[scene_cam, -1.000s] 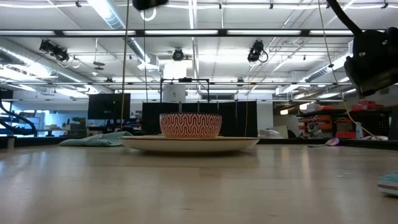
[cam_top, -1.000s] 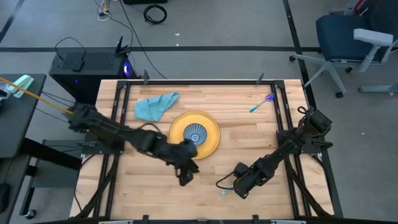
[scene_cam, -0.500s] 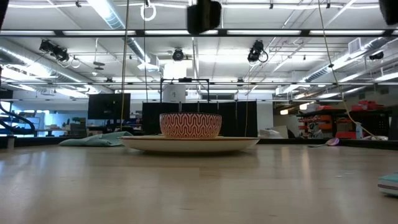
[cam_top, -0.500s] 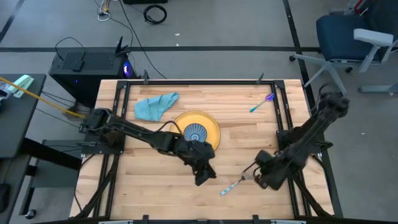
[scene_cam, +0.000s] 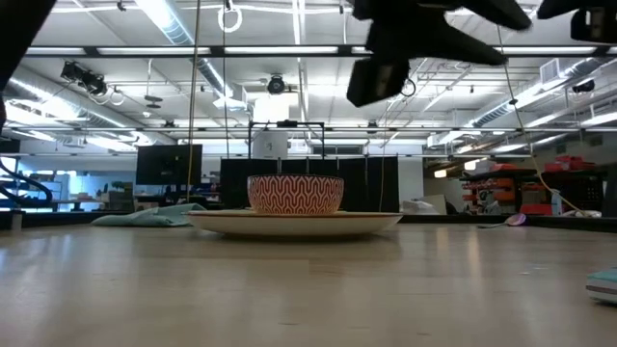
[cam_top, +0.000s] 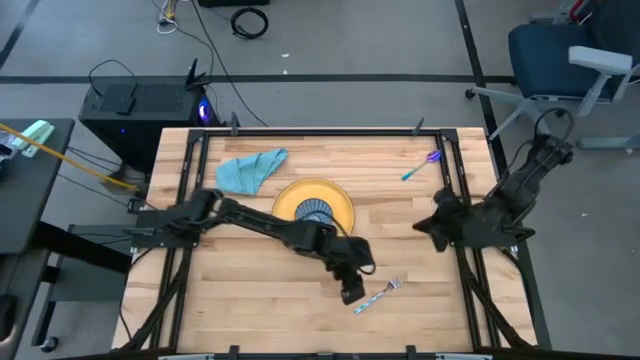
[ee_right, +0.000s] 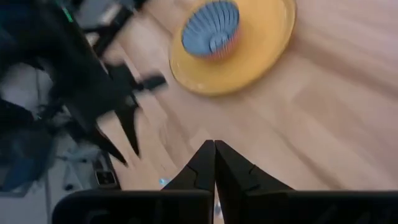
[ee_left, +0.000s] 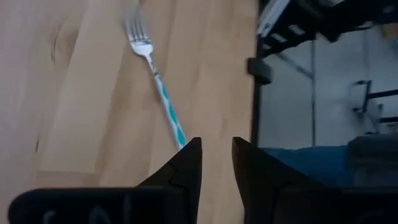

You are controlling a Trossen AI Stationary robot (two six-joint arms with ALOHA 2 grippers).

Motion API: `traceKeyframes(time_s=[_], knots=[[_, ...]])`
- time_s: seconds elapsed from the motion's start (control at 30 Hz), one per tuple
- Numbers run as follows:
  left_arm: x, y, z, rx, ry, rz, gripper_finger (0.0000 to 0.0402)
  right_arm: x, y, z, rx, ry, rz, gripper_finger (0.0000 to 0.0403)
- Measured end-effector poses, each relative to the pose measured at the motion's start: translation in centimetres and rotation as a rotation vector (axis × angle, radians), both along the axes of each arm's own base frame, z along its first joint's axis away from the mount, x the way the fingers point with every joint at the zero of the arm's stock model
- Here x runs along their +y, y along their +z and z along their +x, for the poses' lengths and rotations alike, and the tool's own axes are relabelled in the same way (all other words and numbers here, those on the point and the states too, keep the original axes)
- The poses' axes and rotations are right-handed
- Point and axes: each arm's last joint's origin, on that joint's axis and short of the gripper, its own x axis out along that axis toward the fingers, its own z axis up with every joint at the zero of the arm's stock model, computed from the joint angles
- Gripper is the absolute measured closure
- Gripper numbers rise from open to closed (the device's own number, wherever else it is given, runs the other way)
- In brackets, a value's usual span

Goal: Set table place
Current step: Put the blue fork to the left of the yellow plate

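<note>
A fork with a teal handle lies flat on the table near its front edge, tines toward the right. My left gripper hangs open just above the fork's handle end, touching nothing that I can see. It also shows as a dark shape in the low view. My right gripper is shut with nothing in it and raised at the table's right rail. A yellow plate at mid-table carries a patterned bowl.
A teal cloth lies crumpled at the far left of the table. A small spoon with a purple end lies at the far right. Black rails run along both sides. Bare wood stretches to the right of the plate.
My right gripper has pulled away from the fork, rising and going back toward the table's right edge; the fork stays on the table. My left gripper has swept from beside the plate toward the right and near edge, sinking toward the fork's handle.
</note>
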Motion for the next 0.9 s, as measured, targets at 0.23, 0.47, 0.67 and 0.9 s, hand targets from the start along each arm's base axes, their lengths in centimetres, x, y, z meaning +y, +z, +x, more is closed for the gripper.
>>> traceKeyframes(time_s=[0.23,0.47,0.67,0.9], knots=[[-0.6,-1.6,3.5,0.097,0.011,0.030,0.0302,-1.9,0.8,-1.0,-0.049,-0.007,-0.052,0.0391],[-1.1,-3.4,5.6,0.109,0.009,0.005,0.0298,-2.1,0.6,-1.2,-0.018,0.001,-0.086,0.0391],[-1.7,-5.0,5.1,0.183,0.029,-0.009,0.0297,-2.2,0.5,-1.3,-0.009,0.006,-0.101,0.0391],[-3.3,-5.7,4.7,0.194,0.027,0.007,0.0296,-2.2,0.5,-1.3,-0.008,0.005,-0.108,0.0391]])
